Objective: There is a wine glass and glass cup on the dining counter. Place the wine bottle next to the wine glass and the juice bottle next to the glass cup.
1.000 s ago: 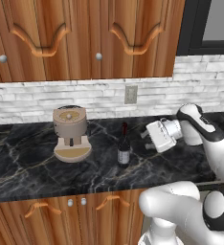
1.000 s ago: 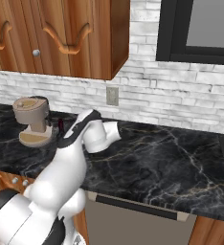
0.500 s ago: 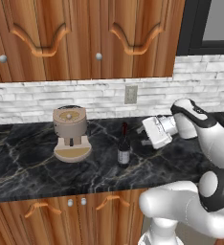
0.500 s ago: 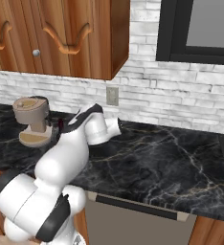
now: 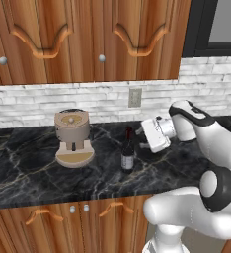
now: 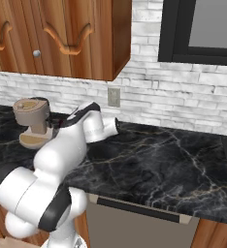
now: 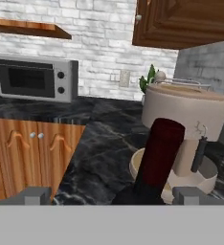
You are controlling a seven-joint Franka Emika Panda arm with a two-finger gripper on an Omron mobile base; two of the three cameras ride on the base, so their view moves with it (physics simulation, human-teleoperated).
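Currently: step: reaching for the slim dark wine bottle with red neck [image 5: 128, 154].
Bottle location: upright on the narrow black marble worktop [image 5: 33, 170], beside the beige coffee machine [image 5: 72, 136].
Gripper [image 5: 143, 139]: fingers spread wide, level with the neck, holding nothing.
Next move: you advance until the neck sits between the fingers [image 7: 35, 195], then you clamp.

Arm bent forward, wrist level, end effector [image 5: 142, 140] pointing left, jaws spread wide, nothing held.
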